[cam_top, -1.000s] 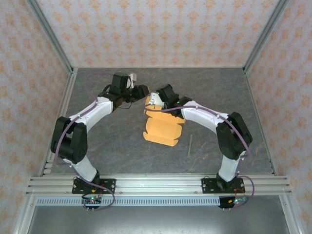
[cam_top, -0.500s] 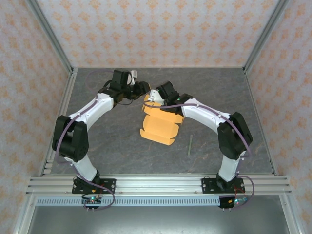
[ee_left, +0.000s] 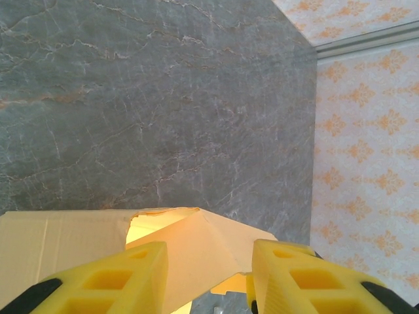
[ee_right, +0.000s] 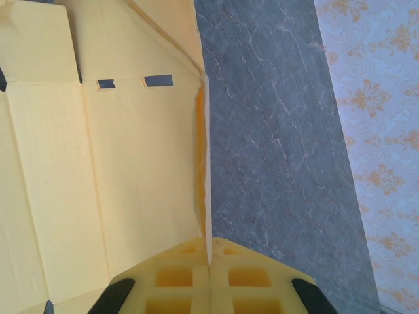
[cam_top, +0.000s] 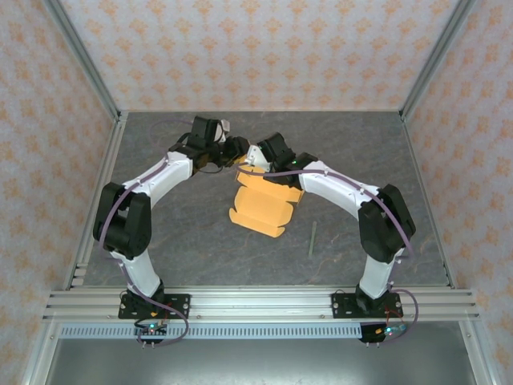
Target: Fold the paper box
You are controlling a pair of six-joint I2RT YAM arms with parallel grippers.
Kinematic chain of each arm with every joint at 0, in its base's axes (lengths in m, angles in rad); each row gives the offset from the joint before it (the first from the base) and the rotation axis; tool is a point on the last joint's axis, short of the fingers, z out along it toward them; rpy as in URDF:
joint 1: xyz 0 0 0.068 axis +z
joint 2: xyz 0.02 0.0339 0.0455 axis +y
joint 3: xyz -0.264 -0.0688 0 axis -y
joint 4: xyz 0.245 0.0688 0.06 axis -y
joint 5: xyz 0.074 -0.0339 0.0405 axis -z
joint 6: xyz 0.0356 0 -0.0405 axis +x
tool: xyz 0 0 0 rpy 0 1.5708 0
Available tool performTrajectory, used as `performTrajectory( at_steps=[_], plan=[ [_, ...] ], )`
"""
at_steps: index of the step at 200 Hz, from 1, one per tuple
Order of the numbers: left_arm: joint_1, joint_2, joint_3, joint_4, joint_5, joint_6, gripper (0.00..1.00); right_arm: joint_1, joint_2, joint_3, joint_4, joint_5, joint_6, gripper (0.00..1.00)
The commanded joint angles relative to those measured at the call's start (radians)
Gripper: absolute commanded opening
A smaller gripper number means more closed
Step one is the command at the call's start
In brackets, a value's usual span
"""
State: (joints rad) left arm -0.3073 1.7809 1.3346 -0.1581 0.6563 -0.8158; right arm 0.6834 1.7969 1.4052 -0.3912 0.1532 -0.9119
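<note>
Box [cam_top: 260,204] lies long axis near-to-far; at its far end right jaws pinch its side wall, left jaws stand apart astride its flap [ee_left: 196,248].

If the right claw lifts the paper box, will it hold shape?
Probably floppy: the paper box is thin creased card, likely bending at its folds. Probably light, being a single sheet. The edge pinched in the right claw may crumple.

Left wrist view: paper box [ee_left: 196,255] flap leaves the frame bottom between left fingers [ee_left: 124,275] (contact unclear). Right wrist view: pinched edge vanishes between right fingers [ee_right: 177,278]; sheet cropped left of them.
</note>
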Motion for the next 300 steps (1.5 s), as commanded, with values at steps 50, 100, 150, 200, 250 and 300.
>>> performTrajectory(
  at_steps=[50, 100, 150, 200, 250, 300],
  plan=[
    [-0.032, 0.066, 0.073, 0.048, 0.099, -0.065, 0.40, 0.017, -0.012, 0.049, 0.023, 0.009, 0.037, 0.00],
    [-0.026, 0.029, 0.180, -0.162, -0.020, 0.087, 0.41, 0.022, 0.007, 0.067, -0.002, 0.059, 0.006, 0.00],
    [0.000, -0.032, 0.159, -0.163, -0.028, 0.079, 0.41, 0.021, 0.006, 0.072, -0.006, 0.062, 0.005, 0.00],
    [-0.001, 0.010, 0.146, -0.122, 0.006, 0.024, 0.38, 0.021, 0.009, 0.078, -0.013, 0.057, 0.011, 0.00],
    [-0.021, 0.050, 0.166, -0.134, 0.025, 0.018, 0.36, 0.021, 0.016, 0.088, -0.015, 0.064, 0.015, 0.00],
    [-0.032, 0.070, 0.147, -0.117, 0.030, -0.013, 0.36, 0.024, 0.027, 0.103, -0.009, 0.063, 0.030, 0.00]
  ],
)
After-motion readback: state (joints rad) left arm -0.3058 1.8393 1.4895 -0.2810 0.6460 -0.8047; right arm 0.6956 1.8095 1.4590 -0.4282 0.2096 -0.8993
